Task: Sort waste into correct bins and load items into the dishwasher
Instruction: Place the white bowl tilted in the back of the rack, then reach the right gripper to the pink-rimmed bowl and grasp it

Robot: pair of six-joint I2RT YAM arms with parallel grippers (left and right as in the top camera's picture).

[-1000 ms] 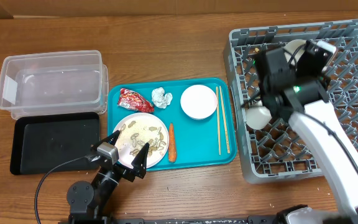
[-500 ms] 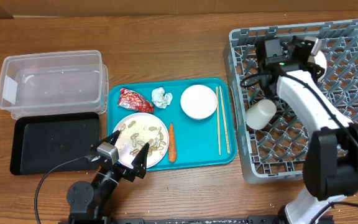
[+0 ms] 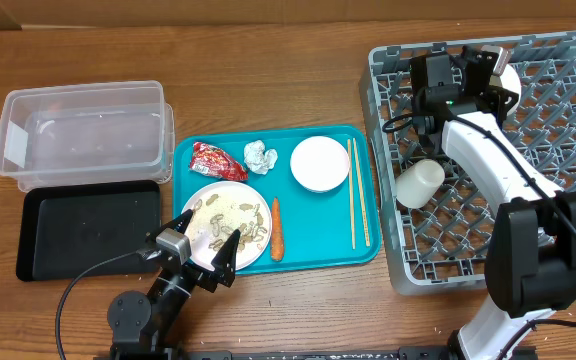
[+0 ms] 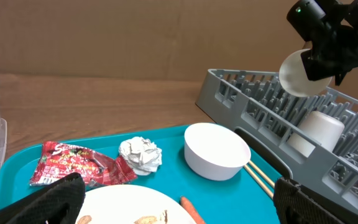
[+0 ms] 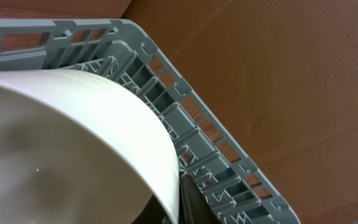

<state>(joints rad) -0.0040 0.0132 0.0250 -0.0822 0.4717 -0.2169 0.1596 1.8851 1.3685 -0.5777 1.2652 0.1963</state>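
Our right hand [image 4: 321, 61] is clamped on the rim of a white round bowl [image 4: 297, 74]. It holds the bowl tilted in the air above the large square grey plastic dish rack [image 3: 568, 150], near the rack's 12 o'clock edge. In the right wrist view one dark finger [image 5: 190, 200] lies against the bowl's wall, with the rack's corner beyond.

We judge the step in hand to be seating this bowl. To do it well, we should lower the bowl on edge between two rows of pegs so that it leans on them. It should stay clear of the small white cup [image 3: 419, 183] lying on its side toward the rack's 9 o'clock side. We should part the fingers only once the rim rests on the grid, since the smooth wall could slip. We cannot tell which peg row is under the bowl.

Our left hand [image 3: 200, 250] has its fingers apart and holds nothing. It hovers at the 6 o'clock edge of the teal serving tray [image 3: 328, 250], just by the white round plate [image 3: 218, 205] bearing tan peanut shells [image 3: 253, 232]. At the plate's 3 o'clock is a small orange carrot [image 3: 276, 228]. At its 12 o'clock are the red crinkled snack wrapper [image 3: 218, 160] and the crumpled white tissue ball [image 3: 259, 155]. The second white bowl [image 3: 319, 163] and the thin wooden chopsticks [image 3: 358, 200] sit toward the tray's 3 o'clock side.

The clear rectangular plastic tub [image 3: 83, 135] and the flat black rectangular tray [image 3: 88, 232] are at the counter's [image 3: 268, 60] 9 o'clock end. Neither shows any waste in it.
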